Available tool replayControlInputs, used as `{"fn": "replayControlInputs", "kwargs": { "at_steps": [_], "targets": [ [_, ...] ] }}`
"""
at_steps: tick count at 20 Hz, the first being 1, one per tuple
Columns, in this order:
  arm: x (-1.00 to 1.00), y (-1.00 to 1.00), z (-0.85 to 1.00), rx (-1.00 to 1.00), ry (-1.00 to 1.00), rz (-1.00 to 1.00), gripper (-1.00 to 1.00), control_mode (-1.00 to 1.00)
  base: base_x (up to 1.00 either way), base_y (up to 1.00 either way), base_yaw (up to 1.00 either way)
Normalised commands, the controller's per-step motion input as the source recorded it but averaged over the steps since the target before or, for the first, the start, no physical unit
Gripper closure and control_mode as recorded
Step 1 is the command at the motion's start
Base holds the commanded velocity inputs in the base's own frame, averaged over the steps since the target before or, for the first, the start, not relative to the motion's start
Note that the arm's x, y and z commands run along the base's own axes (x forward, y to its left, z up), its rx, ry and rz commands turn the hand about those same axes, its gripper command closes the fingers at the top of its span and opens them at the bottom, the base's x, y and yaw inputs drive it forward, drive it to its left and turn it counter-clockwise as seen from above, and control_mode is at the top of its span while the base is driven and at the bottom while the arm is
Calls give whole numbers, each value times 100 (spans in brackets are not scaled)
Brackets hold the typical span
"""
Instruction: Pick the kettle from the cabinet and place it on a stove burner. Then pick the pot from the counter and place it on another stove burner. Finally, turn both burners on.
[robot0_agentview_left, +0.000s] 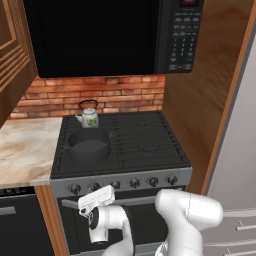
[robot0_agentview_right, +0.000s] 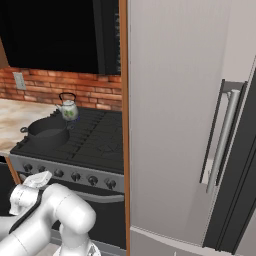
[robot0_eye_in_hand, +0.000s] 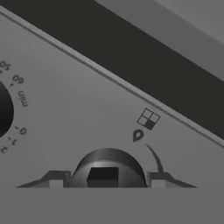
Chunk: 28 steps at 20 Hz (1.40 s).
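On cooktop (robot0_agentview_left: 150, 145): pot (robot0_agentview_left: 88, 145) empty, kettle (robot0_agentview_left: 89, 115) behind; end effector (robot0_eye_in_hand: 105, 181) fingers straddle a knob (robot0_eye_in_hand: 107, 168), grip unclear.

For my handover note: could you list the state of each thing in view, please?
kettle: upright on the back left burner
pot: on the front left burner, no lid
gripper: open, one finger tip on each side of a stove knob
microwave: door closed
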Motion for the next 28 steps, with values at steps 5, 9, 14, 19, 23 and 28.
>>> {"fn": "replayControlInputs", "kwargs": {
  "at_steps": [5, 9, 14, 19, 23, 28],
  "targets": [
    [0, 0, 1, -28, 1, 0, 100, -100, 0, 0, 0],
    [-5, 6, 0, -25, 3, 0, 100, -100, 0, 0, 0],
    [-1, 3, 0, -6, 1, 0, -100, -100, 0, 0, 0],
    [0, 0, 0, 0, 0, 0, -100, -100, 0, 0, 0],
    [0, 2, 0, 0, 0, 0, -100, -100, 0, 0, 0],
    [0, 3, 0, 0, 0, 0, -100, -100, 0, 0, 0]
  ]
}}
